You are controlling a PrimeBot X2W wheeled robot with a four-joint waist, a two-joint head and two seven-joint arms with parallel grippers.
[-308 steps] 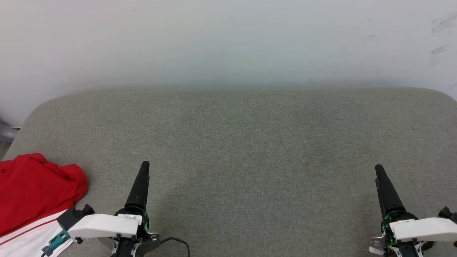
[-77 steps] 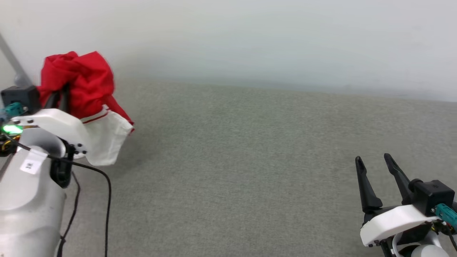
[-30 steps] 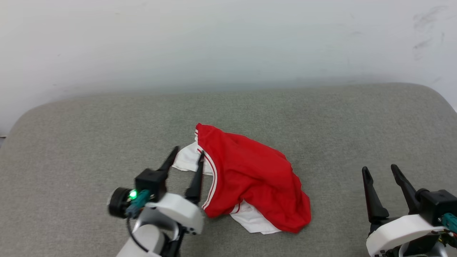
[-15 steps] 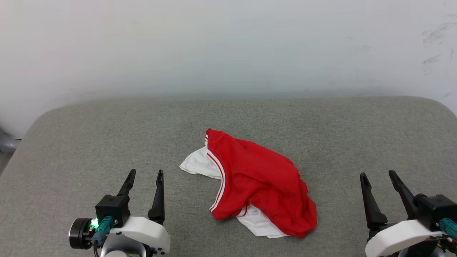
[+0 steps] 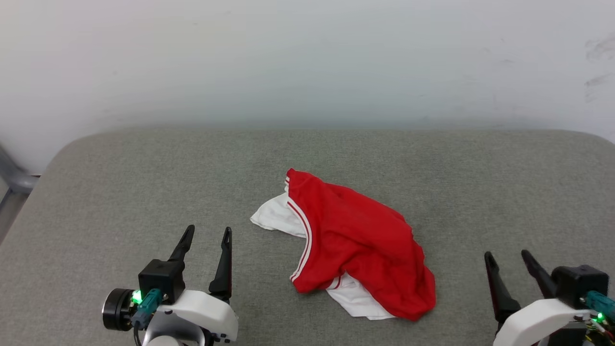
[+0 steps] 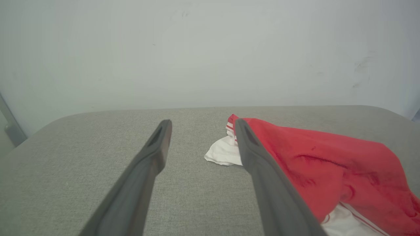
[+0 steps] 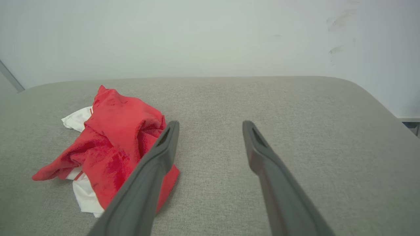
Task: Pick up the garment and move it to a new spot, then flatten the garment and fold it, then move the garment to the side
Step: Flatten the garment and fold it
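The garment [image 5: 360, 240] lies crumpled at the middle of the bench [image 5: 144, 182], likely moved already; flattening, folding, setting aside are left, with the left gripper [image 5: 207, 230] and right gripper [image 5: 506, 254] spread, empty, near its front corners

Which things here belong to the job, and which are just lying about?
For the job: crumpled red jersey-style garment with white sleeves; open left gripper; open right gripper.
Just there: grey fabric surface; white wall; grey metal bar, far left.
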